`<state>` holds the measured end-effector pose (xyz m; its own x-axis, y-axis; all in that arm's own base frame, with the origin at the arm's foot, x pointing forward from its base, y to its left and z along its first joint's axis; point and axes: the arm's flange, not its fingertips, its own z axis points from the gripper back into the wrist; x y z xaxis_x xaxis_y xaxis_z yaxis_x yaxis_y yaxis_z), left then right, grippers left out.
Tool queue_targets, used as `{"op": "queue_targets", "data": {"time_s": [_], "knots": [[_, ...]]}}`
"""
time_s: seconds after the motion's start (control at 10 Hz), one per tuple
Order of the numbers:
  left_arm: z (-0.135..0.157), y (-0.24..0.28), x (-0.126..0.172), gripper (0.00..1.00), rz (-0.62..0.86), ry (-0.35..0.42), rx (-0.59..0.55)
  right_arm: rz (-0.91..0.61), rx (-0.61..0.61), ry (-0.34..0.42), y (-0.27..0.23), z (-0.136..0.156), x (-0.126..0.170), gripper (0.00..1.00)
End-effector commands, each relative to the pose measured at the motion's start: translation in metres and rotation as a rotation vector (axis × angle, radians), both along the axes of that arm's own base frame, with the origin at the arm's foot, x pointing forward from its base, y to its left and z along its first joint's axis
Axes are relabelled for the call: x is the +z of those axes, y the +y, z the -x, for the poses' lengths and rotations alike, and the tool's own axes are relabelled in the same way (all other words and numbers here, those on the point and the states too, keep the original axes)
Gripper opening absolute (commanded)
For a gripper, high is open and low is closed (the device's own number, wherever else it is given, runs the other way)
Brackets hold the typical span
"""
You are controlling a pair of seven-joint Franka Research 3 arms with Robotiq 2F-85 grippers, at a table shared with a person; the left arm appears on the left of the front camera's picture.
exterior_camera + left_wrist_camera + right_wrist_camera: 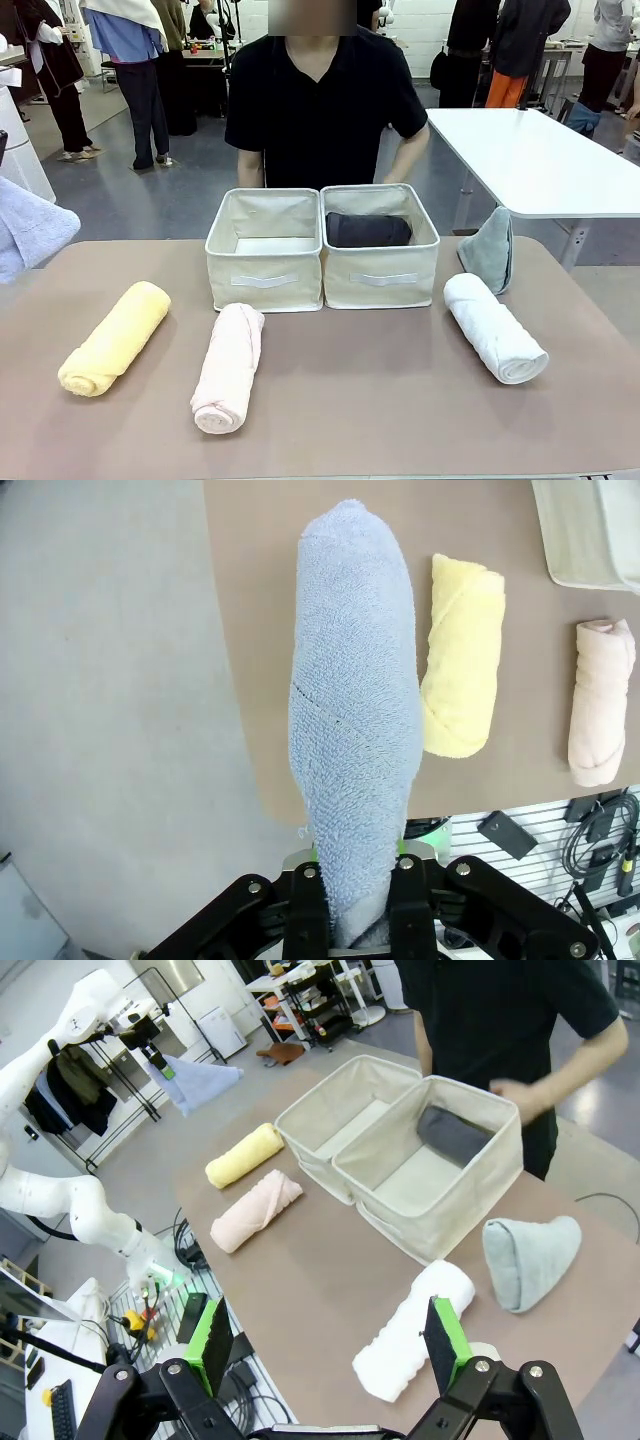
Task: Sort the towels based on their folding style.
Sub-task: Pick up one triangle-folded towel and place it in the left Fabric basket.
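Grey floor [130,200] stretches behind the taupe table [360,400], and people mill about farther back. Off the table's left edge, the left gripper [358,910] is clamped on the lavender-blue towel [355,730], holding it in the air over the floor. On the tabletop lie the yellow roll [115,338] and the pale pink roll [230,367], near two beige bins side by side, the left bin [264,285] and the right bin [380,285]. The dark grey roll [368,230] lies in the right one. The grey-teal cone [490,250] sits just beside that bin, with the white roll [494,327] in front of it. The right gripper [328,1343] hovers near the white roll, fingers wide apart. A white table [540,160] stands at far right.
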<state>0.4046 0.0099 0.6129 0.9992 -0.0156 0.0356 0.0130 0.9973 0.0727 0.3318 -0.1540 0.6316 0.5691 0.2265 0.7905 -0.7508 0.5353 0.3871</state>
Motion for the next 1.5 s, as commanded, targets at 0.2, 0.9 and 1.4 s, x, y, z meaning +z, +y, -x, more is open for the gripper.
{"op": "queue_targets", "data": {"time_s": [0.2, 0.9, 1.4], "knots": [[-0.003, -0.012, 0.008, 0.19, -0.037, -0.061, -0.056, -0.021, 0.008, -0.007, 0.002, -0.001, 0.0, 1.0], [-0.004, -0.112, 0.044, 0.19, 0.03, 0.073, -0.472, -0.021, 0.008, -0.007, 0.002, -0.001, 0.0, 1.0], [0.13, 0.029, 0.024, 0.19, 0.227, 0.083, -0.446, -0.021, 0.008, -0.007, 0.002, -0.001, 0.0, 1.0]]}}
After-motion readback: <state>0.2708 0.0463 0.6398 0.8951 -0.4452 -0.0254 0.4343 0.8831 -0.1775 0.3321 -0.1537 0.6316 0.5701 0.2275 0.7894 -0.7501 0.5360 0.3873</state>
